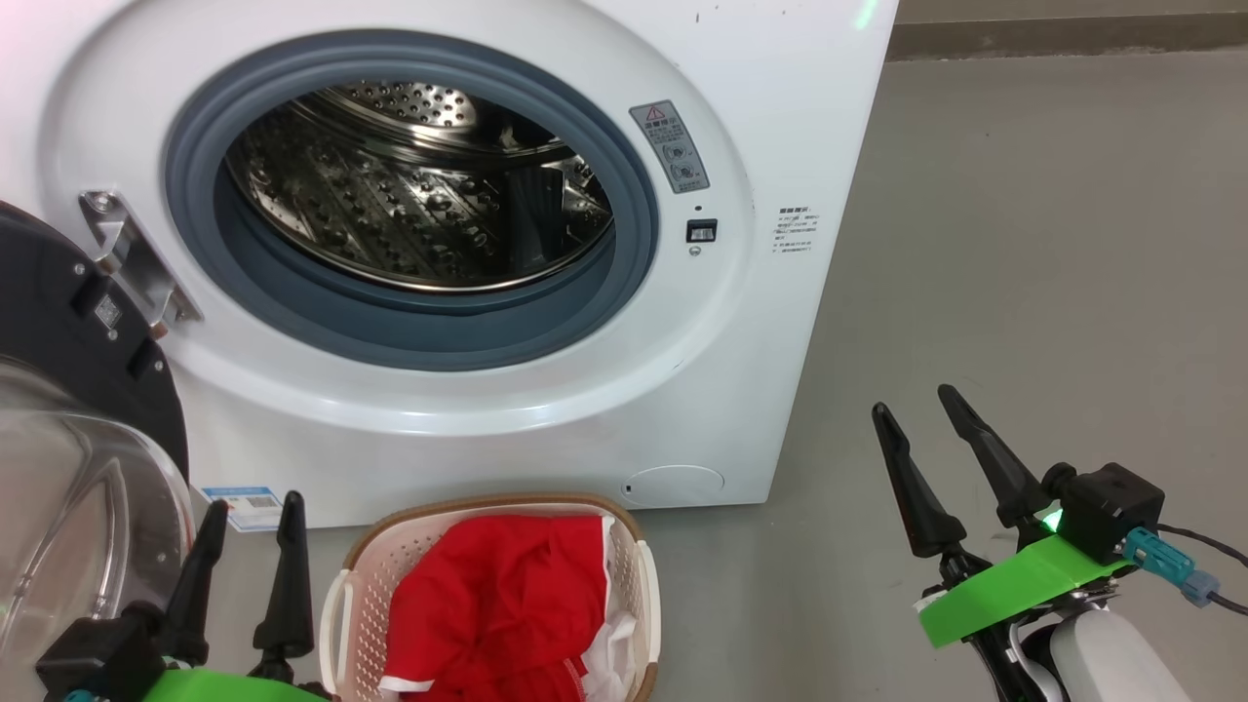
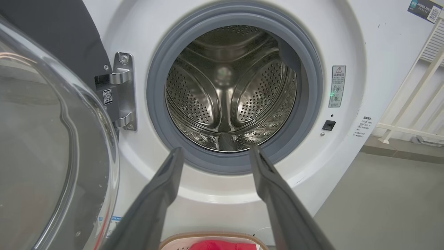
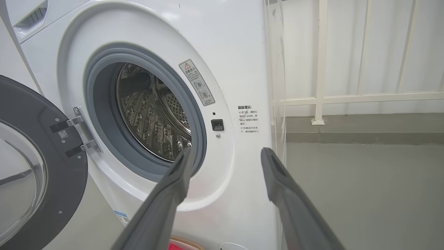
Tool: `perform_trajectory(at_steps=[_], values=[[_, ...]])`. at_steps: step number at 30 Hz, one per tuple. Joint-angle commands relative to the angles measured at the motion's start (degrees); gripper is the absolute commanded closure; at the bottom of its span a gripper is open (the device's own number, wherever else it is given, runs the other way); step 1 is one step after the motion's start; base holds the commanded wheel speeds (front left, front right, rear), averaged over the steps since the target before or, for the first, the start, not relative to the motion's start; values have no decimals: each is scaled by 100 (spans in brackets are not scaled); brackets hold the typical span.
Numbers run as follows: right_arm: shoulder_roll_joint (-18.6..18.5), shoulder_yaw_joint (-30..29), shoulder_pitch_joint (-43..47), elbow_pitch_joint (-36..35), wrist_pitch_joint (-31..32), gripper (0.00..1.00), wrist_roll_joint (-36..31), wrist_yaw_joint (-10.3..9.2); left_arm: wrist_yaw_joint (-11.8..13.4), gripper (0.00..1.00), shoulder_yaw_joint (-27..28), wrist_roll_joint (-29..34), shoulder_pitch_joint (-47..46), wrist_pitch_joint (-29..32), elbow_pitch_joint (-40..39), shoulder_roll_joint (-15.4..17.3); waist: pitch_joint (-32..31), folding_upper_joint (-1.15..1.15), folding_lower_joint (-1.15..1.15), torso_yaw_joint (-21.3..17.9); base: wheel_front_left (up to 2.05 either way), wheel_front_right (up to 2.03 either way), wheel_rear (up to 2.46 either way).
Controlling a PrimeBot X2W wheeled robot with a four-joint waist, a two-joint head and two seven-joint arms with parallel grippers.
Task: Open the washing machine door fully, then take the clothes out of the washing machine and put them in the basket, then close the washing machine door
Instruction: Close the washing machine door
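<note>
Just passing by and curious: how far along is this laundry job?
Done: the door hangs open, the drum looks empty, and the red clothes lie in the basket. In hand: nothing; the left claw and right claw are open. Left: closing the door.

Washing machine (image 1: 546, 409): white front panel, smooth, glossy.
Drum (image 1: 409, 205): perforated steel, mirror-bright, embossed bumps.
Rubber ring (image 1: 634, 205) round opening: grey, matt.
Hinge (image 1: 127, 258), 9 o'clock of opening: bare bright metal.
Warning sticker (image 1: 669, 146), 2 o'clock of opening: grey, slight sheen.
Washing machine door (image 1: 58, 322): black inner face, smooth, semi-gloss.
Glass window (image 1: 68, 526): clear, reflective.
Basket (image 1: 385, 565): cream perforated plastic, brown woven-look rim.
Clothes (image 1: 497, 604) in basket: thin red cloth, creased, white trim.
Floor (image 1: 1024, 244): grey, smooth, matt.
</note>
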Motion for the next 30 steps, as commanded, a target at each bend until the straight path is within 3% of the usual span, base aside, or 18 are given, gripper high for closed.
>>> perform_trajectory(at_steps=[1, 20, 30], values=[[-38, 119, 14, -125, -27, 0, 107, 9, -46, 0, 252, 69, -107, -70, -97, 98, 1, 0, 0, -1, 0, 0, 0], [-24, 96, 34, -159, -27, 0, 106, 9, -89, 0, 274, 77, -111, -70, -96, 60, 9, 0, 0, -3, -2, 2, 0], [-6, 79, 22, -153, -27, 0, 102, 9, -137, 0, 264, 67, -118, -70, -106, 61, 36, 0, 0, 8, -97, 97, 0]])
